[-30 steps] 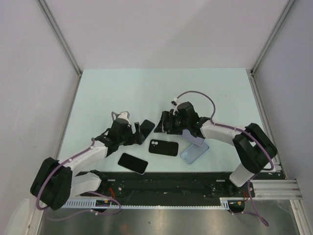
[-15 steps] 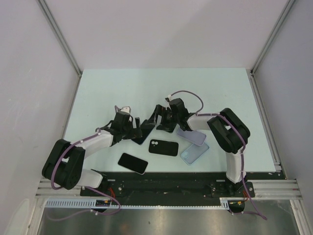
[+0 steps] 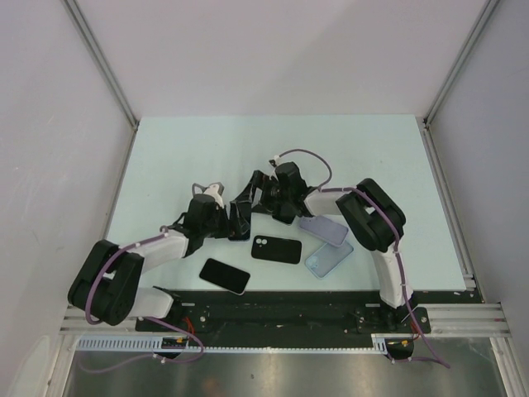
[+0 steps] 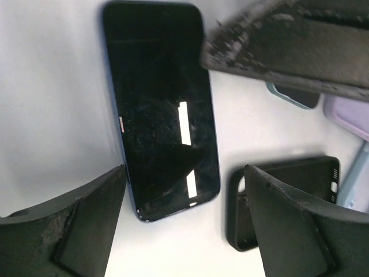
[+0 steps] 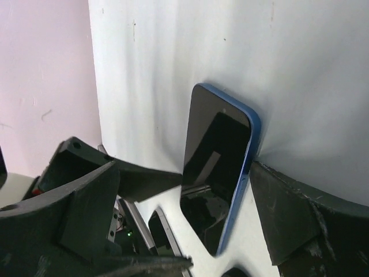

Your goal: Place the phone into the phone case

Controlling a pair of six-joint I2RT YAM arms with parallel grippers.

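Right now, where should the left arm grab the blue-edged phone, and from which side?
I'd take the phone by its two long edges, at the end nearest the left gripper, coming down at a slant. It lies flat, screen up, so only the thin blue sides offer purchase. The open fingers straddle that end, roughly square to its width.

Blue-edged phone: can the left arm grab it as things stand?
Probably yes: the left gripper hangs open astride the near end of the phone, though the right gripper crowds its far end.
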